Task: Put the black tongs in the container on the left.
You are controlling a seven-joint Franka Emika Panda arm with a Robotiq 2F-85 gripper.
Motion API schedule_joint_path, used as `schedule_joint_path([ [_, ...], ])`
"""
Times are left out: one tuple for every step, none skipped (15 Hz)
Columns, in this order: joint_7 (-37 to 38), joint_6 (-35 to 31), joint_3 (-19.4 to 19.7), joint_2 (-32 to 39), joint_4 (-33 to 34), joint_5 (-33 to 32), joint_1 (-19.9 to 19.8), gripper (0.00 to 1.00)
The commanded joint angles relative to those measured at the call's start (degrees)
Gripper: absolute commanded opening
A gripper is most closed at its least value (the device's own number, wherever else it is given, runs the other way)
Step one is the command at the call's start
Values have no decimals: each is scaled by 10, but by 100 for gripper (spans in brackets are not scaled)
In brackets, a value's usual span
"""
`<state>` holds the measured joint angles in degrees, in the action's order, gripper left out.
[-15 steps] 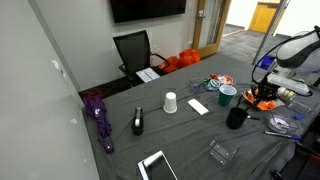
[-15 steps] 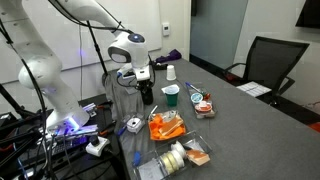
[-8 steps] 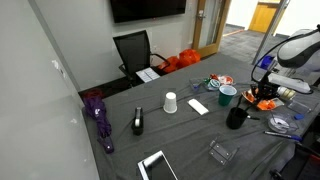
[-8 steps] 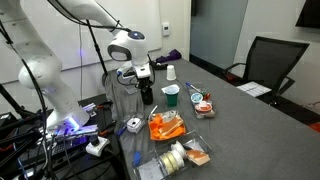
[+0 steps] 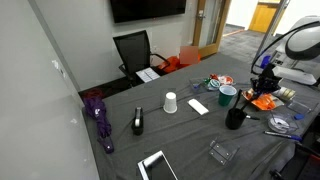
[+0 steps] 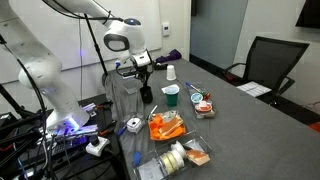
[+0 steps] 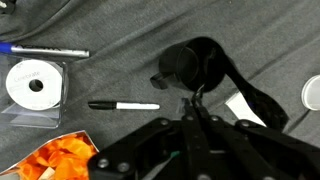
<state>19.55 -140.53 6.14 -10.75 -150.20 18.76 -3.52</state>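
Note:
My gripper (image 7: 192,108) is shut on the black tongs (image 7: 197,94). Their thin arms hang down toward the open black cup (image 7: 190,67) directly beneath. In both exterior views the gripper (image 5: 263,72) (image 6: 143,70) hovers above the black cup (image 5: 236,118) (image 6: 147,95), with the tongs (image 6: 145,82) showing as a thin dark line between them. The tongs' lower ends are still inside the cup. A green cup (image 5: 228,95) (image 6: 171,95) stands beside the black cup. A white cup (image 5: 170,102) (image 6: 171,72) stands further off.
A black marker (image 7: 123,105), a CD case (image 7: 35,85), a pen (image 7: 50,50), a white card (image 7: 245,108) and an orange snack bag (image 7: 60,160) lie around the black cup. A purple umbrella (image 5: 99,118), a black stapler-like object (image 5: 138,122) and a tablet (image 5: 156,166) lie on the grey table.
My gripper has risen straight up above the black cup, drawing the tongs upward with it. The cups have not moved.

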Motion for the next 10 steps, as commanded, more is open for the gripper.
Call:
schedule_joint_path([
  [-8, 36, -11, -42, -2, 1, -2, 1],
  [-10, 43, -13, -50, -1, 1, -2, 1],
  [-13, 46, -14, -58, -2, 3, -2, 1],
  [-17, 50, -14, -66, -2, 5, -1, 1],
  [-20, 55, -15, -72, -3, 7, 0, 1],
  [-24, 57, -15, -79, -4, 10, 1, 1],
  [-26, 58, -15, -84, -4, 12, 2, 1],
  [-31, 59, -14, -90, -5, 17, 4, 1],
  [-38, 62, -12, -93, -6, 22, 6, 1],
  [-49, 67, -9, -95, -7, 29, 9, 1],
])
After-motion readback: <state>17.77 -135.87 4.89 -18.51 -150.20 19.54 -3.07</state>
